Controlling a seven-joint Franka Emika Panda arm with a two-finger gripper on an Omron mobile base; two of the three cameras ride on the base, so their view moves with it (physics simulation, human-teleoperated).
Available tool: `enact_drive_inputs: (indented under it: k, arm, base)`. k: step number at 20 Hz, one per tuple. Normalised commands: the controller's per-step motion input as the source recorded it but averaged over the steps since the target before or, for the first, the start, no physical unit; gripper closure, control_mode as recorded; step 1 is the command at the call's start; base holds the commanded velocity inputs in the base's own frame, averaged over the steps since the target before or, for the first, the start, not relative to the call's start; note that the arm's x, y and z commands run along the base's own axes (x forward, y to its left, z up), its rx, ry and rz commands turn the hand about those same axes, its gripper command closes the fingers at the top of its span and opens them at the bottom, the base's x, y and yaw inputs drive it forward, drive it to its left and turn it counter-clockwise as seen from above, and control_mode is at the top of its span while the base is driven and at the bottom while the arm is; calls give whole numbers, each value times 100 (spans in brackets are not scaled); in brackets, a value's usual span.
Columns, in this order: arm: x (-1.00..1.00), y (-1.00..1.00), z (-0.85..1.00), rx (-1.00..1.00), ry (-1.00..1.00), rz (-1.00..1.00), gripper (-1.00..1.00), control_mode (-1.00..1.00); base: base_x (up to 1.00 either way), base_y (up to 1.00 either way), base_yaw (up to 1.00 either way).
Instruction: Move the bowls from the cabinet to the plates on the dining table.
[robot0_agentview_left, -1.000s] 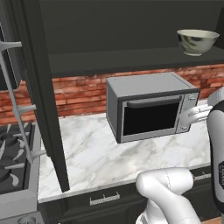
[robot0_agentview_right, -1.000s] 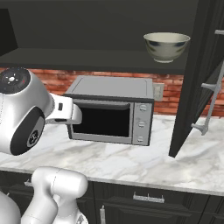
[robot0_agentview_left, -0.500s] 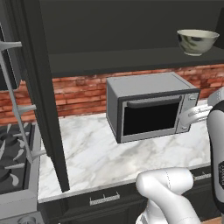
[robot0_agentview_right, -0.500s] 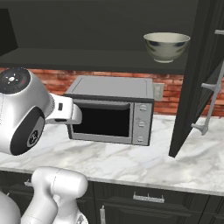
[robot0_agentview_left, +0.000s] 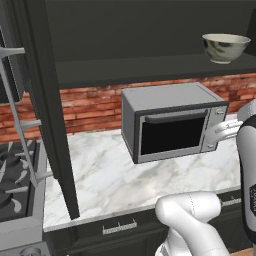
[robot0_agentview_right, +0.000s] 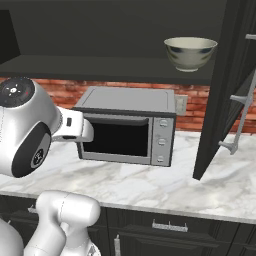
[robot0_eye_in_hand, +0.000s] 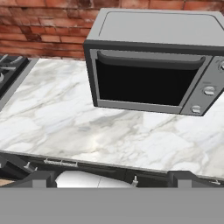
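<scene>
A grey-green mottled bowl (robot0_agentview_left: 226, 47) (robot0_agentview_right: 190, 52) with a cream rim stands upright on the lower shelf of the dark cabinet (robot0_agentview_left: 150, 70) (robot0_agentview_right: 100, 67), whose doors stand open. My gripper (robot0_eye_in_hand: 116, 180) is open with nothing between its dark fingertips (robot0_eye_in_hand: 43, 179). It hovers in front of the counter, well below the shelf and the bowl, looking at the microwave. The plates and the dining table are out of view.
A grey microwave (robot0_agentview_left: 172, 122) (robot0_agentview_right: 127, 130) (robot0_eye_in_hand: 148, 65) sits on the marble counter (robot0_agentview_left: 110, 175) (robot0_eye_in_hand: 65, 118) under the shelf, against a brick wall. Open cabinet doors (robot0_agentview_left: 47, 100) (robot0_agentview_right: 225, 85) jut out on both sides. A stove (robot0_agentview_left: 15, 185) lies to the left.
</scene>
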Motion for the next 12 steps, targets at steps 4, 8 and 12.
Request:
enact_drive_inputs:
  k: [4, 8, 12]
  arm:
    - [0, 0, 0, 0, 0, 0, -100, 100]
    - [0, 1, 0, 0, 0, 0, -100, -100]
    - [0, 0, 0, 0, -1, -1, -100, -100]
  base:
    - [3, 0, 0]
    - [0, 0, 0]
    - [0, 0, 0]
